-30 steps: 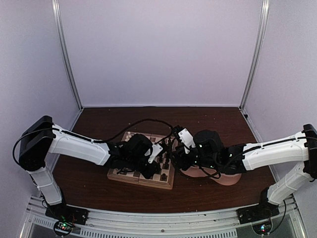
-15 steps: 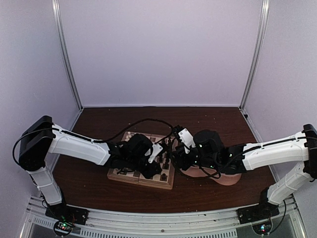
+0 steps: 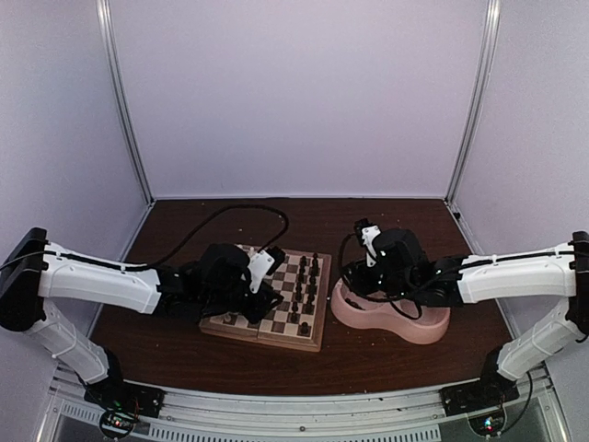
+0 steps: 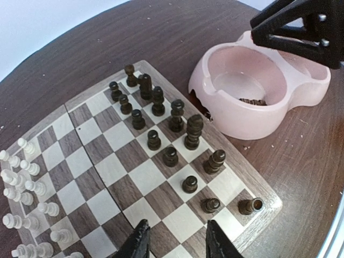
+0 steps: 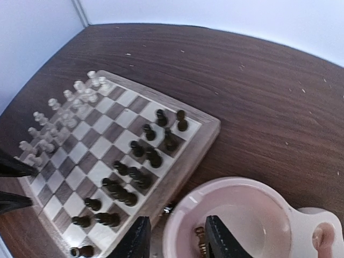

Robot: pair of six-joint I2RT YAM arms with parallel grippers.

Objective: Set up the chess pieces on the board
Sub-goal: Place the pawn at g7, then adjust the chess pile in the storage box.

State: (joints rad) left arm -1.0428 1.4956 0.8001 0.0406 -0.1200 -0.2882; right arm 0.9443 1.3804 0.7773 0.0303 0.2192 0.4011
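The board (image 3: pixel 276 339) lies at the table's middle. In the left wrist view, several dark chess pieces (image 4: pixel 177 115) stand in two rows along the board's (image 4: pixel 134 177) right side. One dark piece (image 4: pixel 251 206) stands upright at the near corner, and cream pieces (image 4: pixel 27 183) crowd the left edge. My left gripper (image 4: pixel 177 239) hangs open over bare squares near the board's front edge, holding nothing. My right gripper (image 5: pixel 176 239) is open above the pink bowl's (image 5: pixel 177 215) left rim. A small brown piece (image 5: pixel 200 239) lies in the bowl under it.
The pink double bowl (image 3: pixel 391 322) sits just right of the board, almost touching its edge. The right arm's black fingers (image 4: pixel 290 27) hover over the bowl's far side. Purple walls enclose the dark wooden table (image 3: pixel 386 216) on three sides.
Both arms have pulled apart from the board's middle: the left one back to the left, the right one over the bowl. The left jaws have opened. The dark rows are now uncovered.
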